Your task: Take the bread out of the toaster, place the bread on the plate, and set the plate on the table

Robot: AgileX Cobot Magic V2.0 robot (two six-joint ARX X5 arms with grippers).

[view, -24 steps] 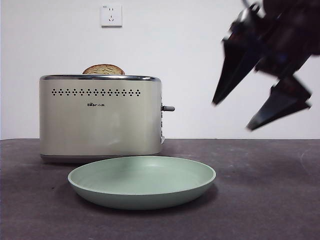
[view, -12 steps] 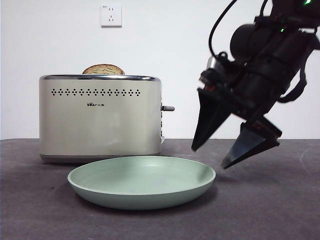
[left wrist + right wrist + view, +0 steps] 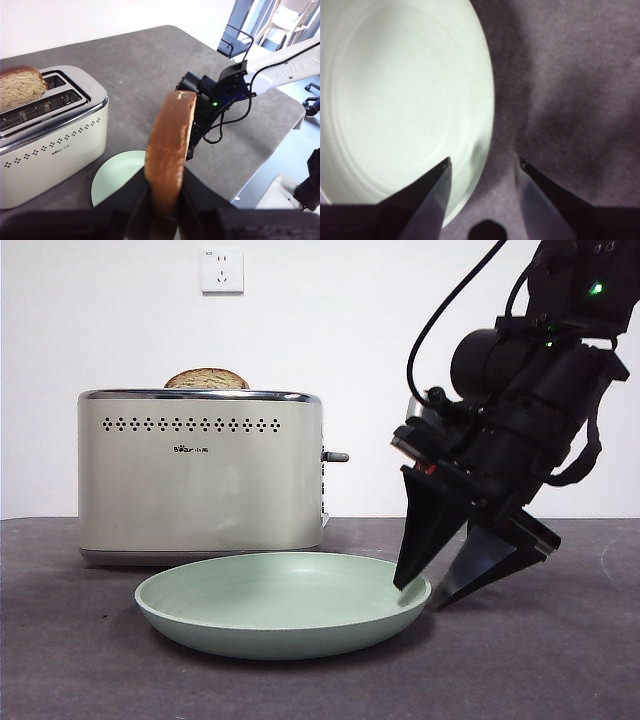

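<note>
Right pincer (image 3: 418,597) straddles the round mint-green plate's (image 3: 250,635) rim, jaws apart; left pincer (image 3: 165,207) clamps an upright brown-crusted bread slice (image 3: 169,150) high above the dark bench (image 3: 530,660)

the toaster (image 3: 200,475) has a smooth cream body with a satin sheen and a shiny chrome top rim; the plate (image 3: 285,625) looks matt mint green; the table (image 3: 540,660) is dull, faintly mottled grey-brown; the bread (image 3: 170,150) shows a rough brown crust
</note>
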